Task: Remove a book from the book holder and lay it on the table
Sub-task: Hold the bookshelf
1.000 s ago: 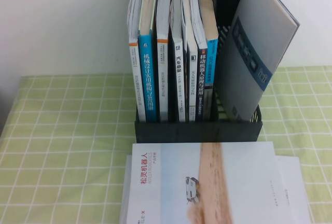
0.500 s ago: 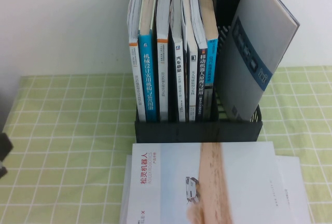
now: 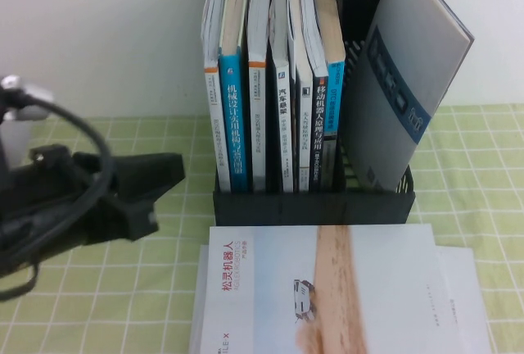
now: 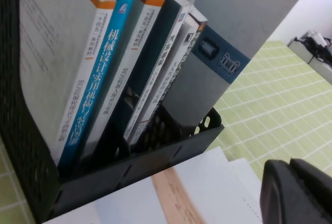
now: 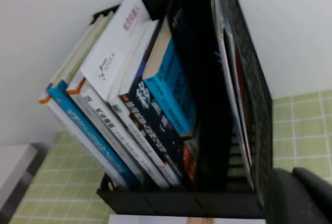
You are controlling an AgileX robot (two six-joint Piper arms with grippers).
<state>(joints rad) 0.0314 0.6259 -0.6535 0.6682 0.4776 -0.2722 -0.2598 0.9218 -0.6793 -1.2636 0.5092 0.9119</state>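
Black left pincer (image 3: 168, 175) beside book holder (image 3: 311, 205), empty; right pincer closed.

Standing upright side by side: several thicker books (image 3: 270, 83), spines facing forward. White spines with orange bands (image 3: 211, 116), one bright blue spine (image 3: 233, 124), one black spine (image 3: 282, 124) among them, all with Chinese titles. Behind, a plain white wall (image 3: 98, 34). At far edge in left wrist view, some grey equipment with cables (image 4: 315, 47).

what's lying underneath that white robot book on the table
Another white book lies under the white robot book, edges peeking out; its cover is hidden. Left gripper hovers beside the holder; right gripper's near its far end.
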